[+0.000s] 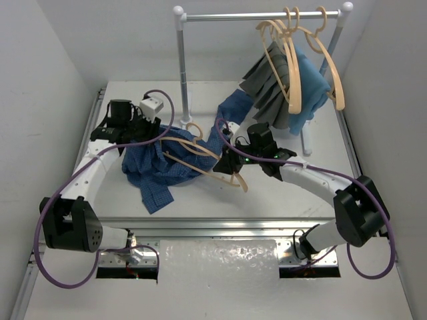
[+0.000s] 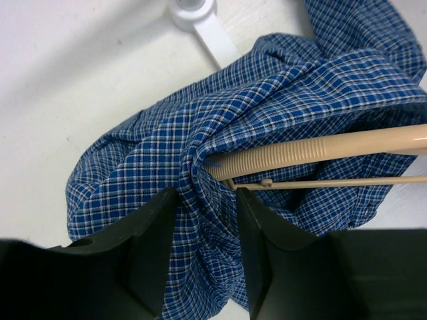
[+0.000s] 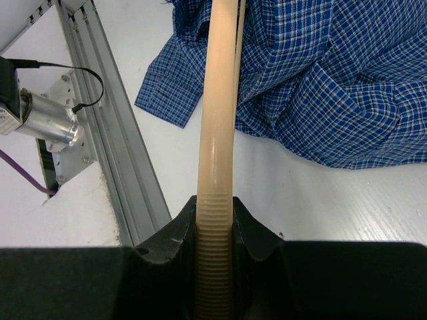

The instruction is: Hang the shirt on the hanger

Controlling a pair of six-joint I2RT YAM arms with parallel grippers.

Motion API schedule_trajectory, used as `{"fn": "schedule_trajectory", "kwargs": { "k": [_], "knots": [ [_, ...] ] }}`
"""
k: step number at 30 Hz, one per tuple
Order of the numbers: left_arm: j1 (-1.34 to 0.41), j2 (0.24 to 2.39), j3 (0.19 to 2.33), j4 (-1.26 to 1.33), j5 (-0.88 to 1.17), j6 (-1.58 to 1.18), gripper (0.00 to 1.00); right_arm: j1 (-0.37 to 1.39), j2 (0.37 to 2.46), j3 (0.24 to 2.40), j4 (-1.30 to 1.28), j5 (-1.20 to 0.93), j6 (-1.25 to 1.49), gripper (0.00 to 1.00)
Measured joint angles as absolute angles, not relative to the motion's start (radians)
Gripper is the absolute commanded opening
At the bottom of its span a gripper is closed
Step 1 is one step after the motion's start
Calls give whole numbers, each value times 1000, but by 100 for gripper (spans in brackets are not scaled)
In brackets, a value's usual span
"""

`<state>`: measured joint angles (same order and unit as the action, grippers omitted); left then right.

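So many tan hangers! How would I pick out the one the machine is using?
Find the white clothes rail at the back, then drop down to the crumpled blue checked shirt in front of it. The hanger stretches over that shirt, one end buried in cloth, the other pinched by the right gripper; the other hangers hang from the rail.

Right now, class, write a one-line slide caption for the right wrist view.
Right gripper shut on the hanger, whose arm runs up to the checked blue shirt on the table.
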<state>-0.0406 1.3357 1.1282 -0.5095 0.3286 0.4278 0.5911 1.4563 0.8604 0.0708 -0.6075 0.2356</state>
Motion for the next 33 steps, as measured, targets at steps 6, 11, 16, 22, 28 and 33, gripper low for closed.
{"fn": "schedule_trajectory", "kwargs": {
  "k": [6, 11, 16, 22, 28, 33],
  "knots": [
    [-48, 1364, 1121, -497, 315, 418, 28, 594, 1456, 860, 69, -609, 234, 0],
    [-52, 1390, 1121, -482, 298, 409, 0, 602, 1456, 860, 64, -610, 212, 0],
    [-54, 1390, 1140, -492, 331, 412, 0, 620, 1457, 866, 13, -639, 125, 0],
    [-64, 1380, 1236, -540, 440, 449, 0, 637, 1444, 884, -2, -624, 83, 0],
    [-67, 1338, 1264, -620, 561, 506, 0, 638, 1467, 973, 58, -598, 126, 0],
    [-73, 1277, 1346, -653, 648, 518, 0, 638, 1519, 1051, 135, -607, 139, 0]
  ]
}}
